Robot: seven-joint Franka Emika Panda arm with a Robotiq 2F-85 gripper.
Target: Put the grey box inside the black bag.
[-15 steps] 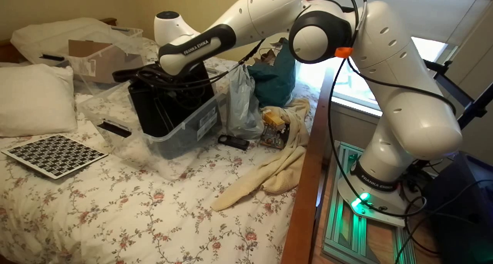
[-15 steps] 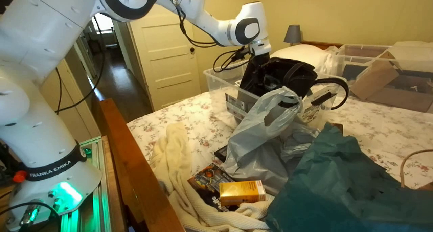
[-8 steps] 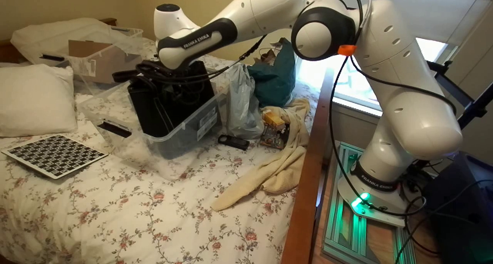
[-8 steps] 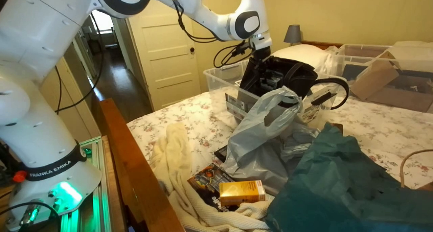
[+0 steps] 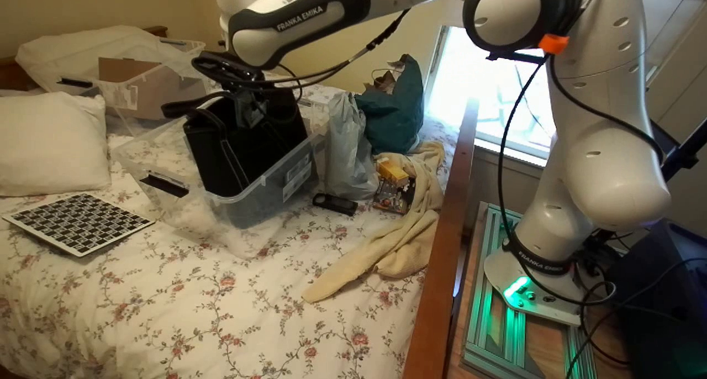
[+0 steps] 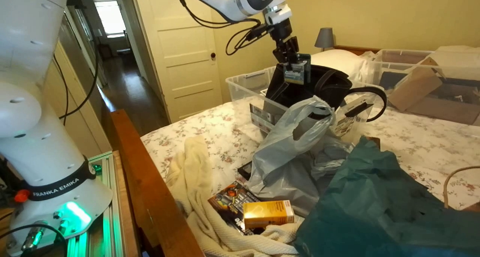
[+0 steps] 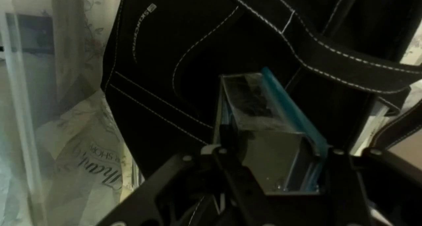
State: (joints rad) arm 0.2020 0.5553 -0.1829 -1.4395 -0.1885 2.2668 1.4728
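Observation:
The black bag [image 5: 232, 152] stands tilted inside the pale translucent tub [image 5: 243, 205], its handles loose on top; it also shows in an exterior view [image 6: 330, 75] and in the wrist view [image 7: 148, 87]. My gripper [image 6: 290, 62] is shut on a small grey box with teal edges [image 6: 295, 75]. The grey box [image 5: 248, 112] hangs at the bag's mouth; I cannot tell whether its lower end is still below the rim. In the wrist view the box [image 7: 260, 104] sits between both fingers [image 7: 275, 152], with black fabric beyond it. The bag's inside is too dark to see.
A whitish plastic bag [image 6: 285, 167] and a teal bundle [image 6: 375, 212] stand beside the tub. A yellow box [image 6: 268, 213] lies on cream cloth [image 6: 195, 167]. A wooden rail [image 5: 442, 257] edges the bed. Another clear bin [image 5: 138, 97] and a pillow [image 5: 49, 141] lie behind.
My gripper has risen from within the bag up to its mouth, tilting slightly, and the grey box has come up with it into view. The bag and tub have stayed in place.

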